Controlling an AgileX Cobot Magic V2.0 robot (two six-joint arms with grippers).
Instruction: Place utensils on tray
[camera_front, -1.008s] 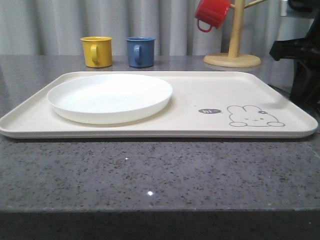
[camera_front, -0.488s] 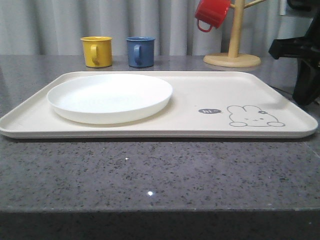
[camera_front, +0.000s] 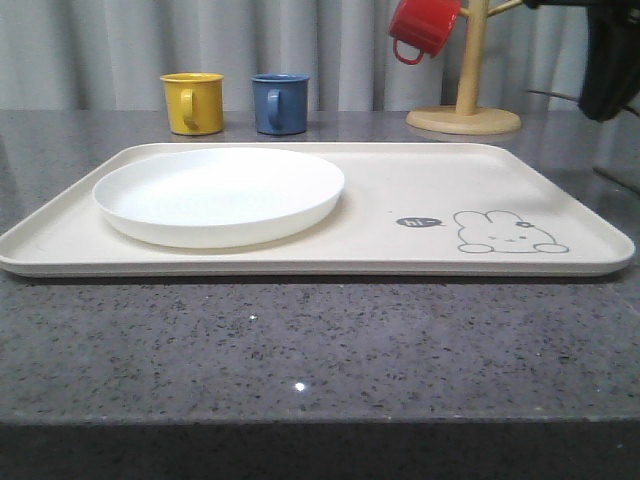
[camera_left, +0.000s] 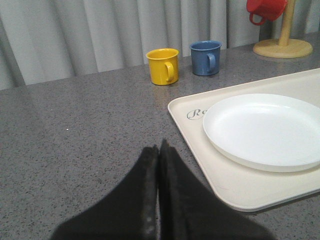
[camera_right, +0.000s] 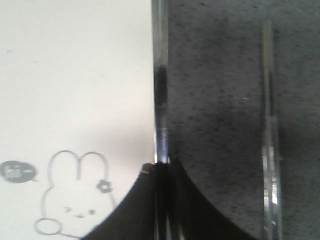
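gripping a slim utensil (camera_right: 160, 100), right hand (camera_right: 162, 172) pinched tight

Tray (camera_front: 400, 240) on the counter (camera_front: 300, 350), plate (camera_front: 220, 195) on its left half. Behind the tray, two mugs (camera_front: 193, 102) side by side at left, mug stand (camera_front: 465, 110) at right with a mug (camera_front: 422, 28) hanging. Right of the tray, one utensil (camera_right: 270, 150) on the counter.

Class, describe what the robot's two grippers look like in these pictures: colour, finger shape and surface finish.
The left gripper has matte black fingers, broad at the base and tapering to narrow tips. The right gripper is likewise matte black with tapered fingers. No markings, labels or cables are visible on either.
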